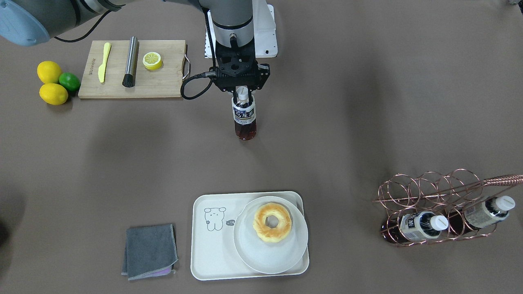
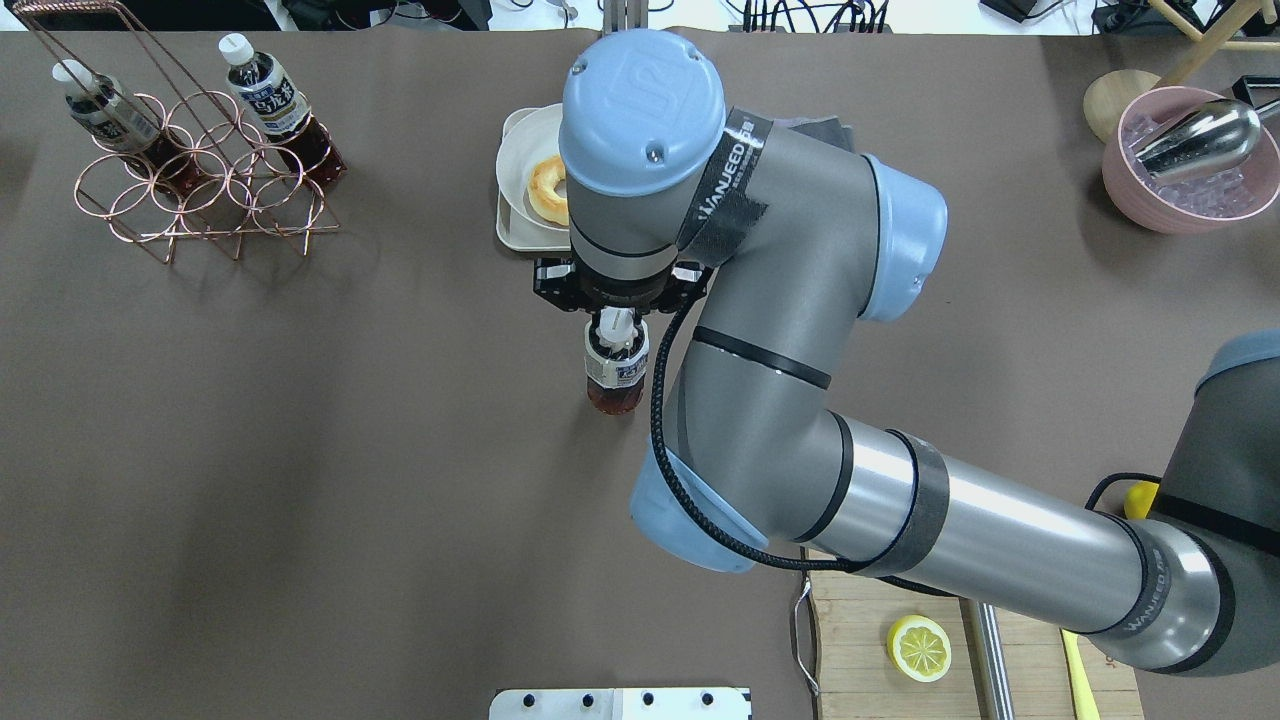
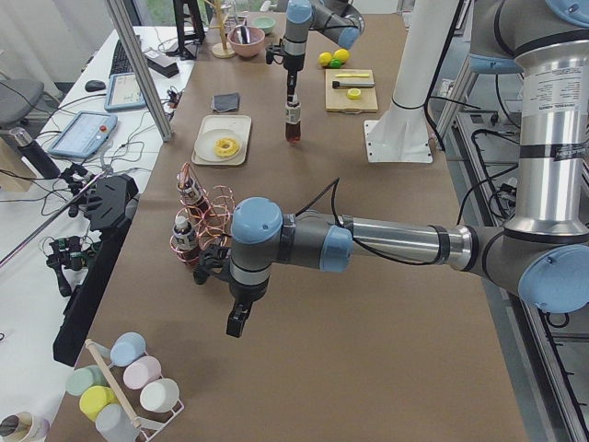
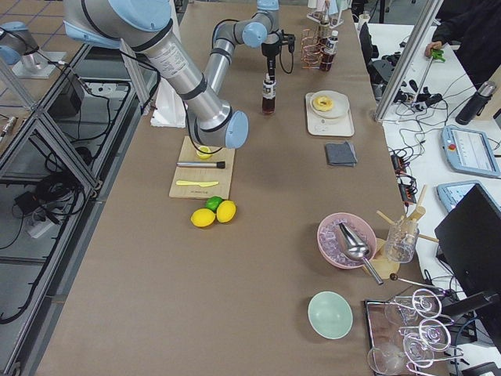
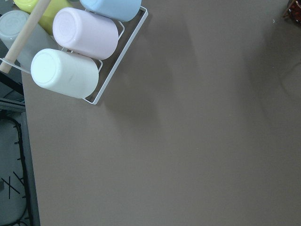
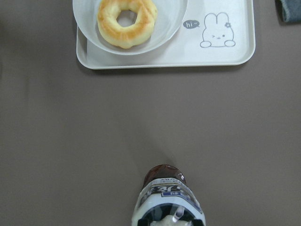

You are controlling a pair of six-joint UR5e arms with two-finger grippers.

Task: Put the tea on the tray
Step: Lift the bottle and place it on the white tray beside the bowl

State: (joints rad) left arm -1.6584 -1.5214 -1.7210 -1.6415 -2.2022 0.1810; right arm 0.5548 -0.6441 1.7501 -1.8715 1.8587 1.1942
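**A:** Where is the small clear plastic tea bottle, the one with the white cap and navy label?

**B:** It hangs upright from the right gripper over the brown table, well apart from the cream-white plastic tray. I cannot tell if its base touches the table.

**A:** And the claw?

**B:** Its two fingers are closed narrowly on the cap and neck. The left gripper is empty but shows only in a side view, so I cannot tell whether it is open or closed.

**A:** How will the bottle handle?

**B:** I think it is full, so rather heavy for a neck hold. It is also smooth and may swing. The round white plate with the doughnut fills one half of the tray, so the bare part near the drawn rabbit suits it.
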